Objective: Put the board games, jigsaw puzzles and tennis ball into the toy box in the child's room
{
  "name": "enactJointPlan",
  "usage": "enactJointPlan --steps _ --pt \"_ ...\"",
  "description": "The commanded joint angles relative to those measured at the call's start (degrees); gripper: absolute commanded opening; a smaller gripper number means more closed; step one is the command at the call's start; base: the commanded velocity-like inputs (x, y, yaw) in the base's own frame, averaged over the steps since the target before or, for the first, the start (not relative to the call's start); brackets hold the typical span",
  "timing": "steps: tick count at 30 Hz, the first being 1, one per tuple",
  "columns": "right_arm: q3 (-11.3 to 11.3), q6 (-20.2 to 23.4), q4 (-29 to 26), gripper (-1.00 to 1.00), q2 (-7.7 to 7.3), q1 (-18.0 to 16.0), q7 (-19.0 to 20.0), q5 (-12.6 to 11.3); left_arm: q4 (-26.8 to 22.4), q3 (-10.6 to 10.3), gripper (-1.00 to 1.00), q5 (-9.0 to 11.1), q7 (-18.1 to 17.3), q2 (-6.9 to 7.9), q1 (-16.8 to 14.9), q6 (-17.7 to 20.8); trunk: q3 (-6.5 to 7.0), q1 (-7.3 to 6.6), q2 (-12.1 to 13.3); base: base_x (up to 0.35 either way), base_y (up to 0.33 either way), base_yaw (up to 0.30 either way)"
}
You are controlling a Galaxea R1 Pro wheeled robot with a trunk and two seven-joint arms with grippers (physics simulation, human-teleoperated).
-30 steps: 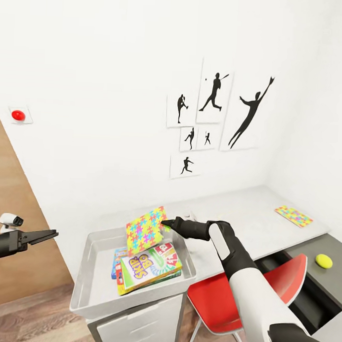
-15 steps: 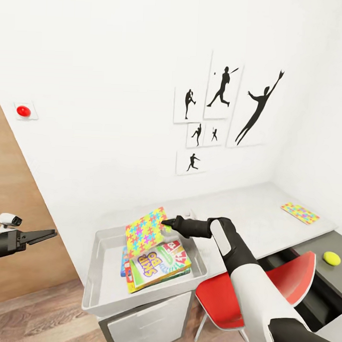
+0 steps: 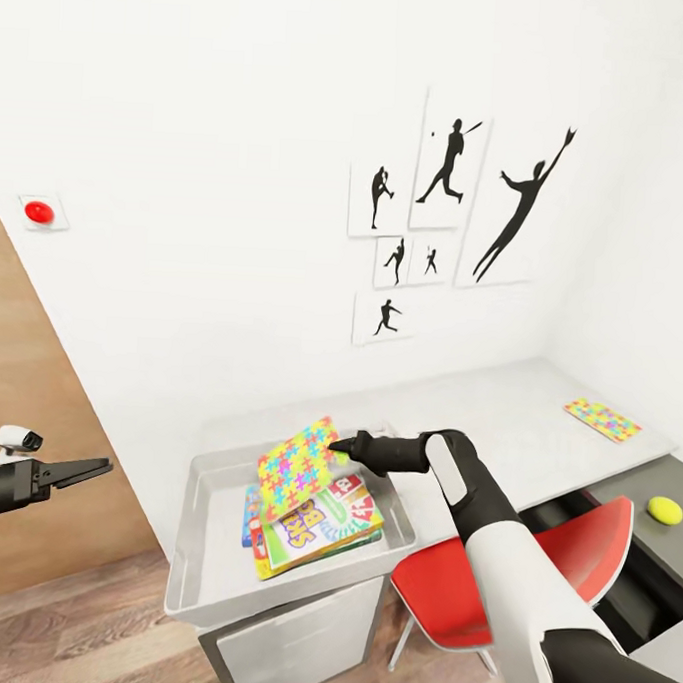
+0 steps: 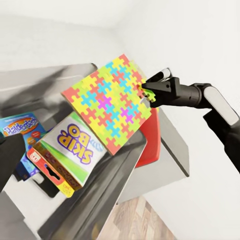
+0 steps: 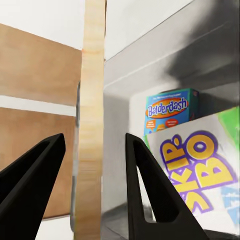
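right gripper (image 3: pixel 338 446): jaws spread, jigsaw puzzle (image 3: pixel 297 467) edge-on between them, contact unclear; slab tilting over the toy box (image 3: pixel 204 585).
right wrist: showing a blue Balderdash box (image 5: pixel 170 112) behind the Skip-Bo box (image 5: pixel 200 172).
left gripper (image 3: pixel 100 465): fingers wide open, empty, well left of the box.
count: second puzzle (image 3: pixel 602 419) lying on table (image 3: pixel 498 410); one tennis ball (image 3: pixel 664 510) sitting on the dark lower section.

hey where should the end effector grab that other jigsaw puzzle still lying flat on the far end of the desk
The jigsaw puzzle is a thin slab lying flat on the table. Probably pinch across one long edge, coming in low from the chair side.
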Motion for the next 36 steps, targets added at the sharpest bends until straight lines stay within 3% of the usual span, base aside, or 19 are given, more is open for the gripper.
enactJointPlan --steps 1,7,36 --pt "-0.06 0.29 -0.02 -1.00 -0.15 -0.09 0.44 0.34 0.00 0.00 1.00 -0.06 -0.25 0.02 -0.05 0.59 -0.22 0.03 -0.13 0.000 0.000 0.000" --pt "-0.10 0.70 -0.02 -1.00 -0.87 -0.22 0.07 0.35 0.00 0.00 1.00 -0.06 -0.25 0.02 -0.05 -0.11 -0.79 0.03 -0.13 0.000 0.000 0.000" --pt "-0.10 0.60 1.21 -1.00 -0.89 -0.24 -0.21 0.43 0.02 0.00 1.00 -0.06 -0.25 0.02 -0.05 -0.27 -3.52 0.03 -0.13 0.000 0.000 0.000"
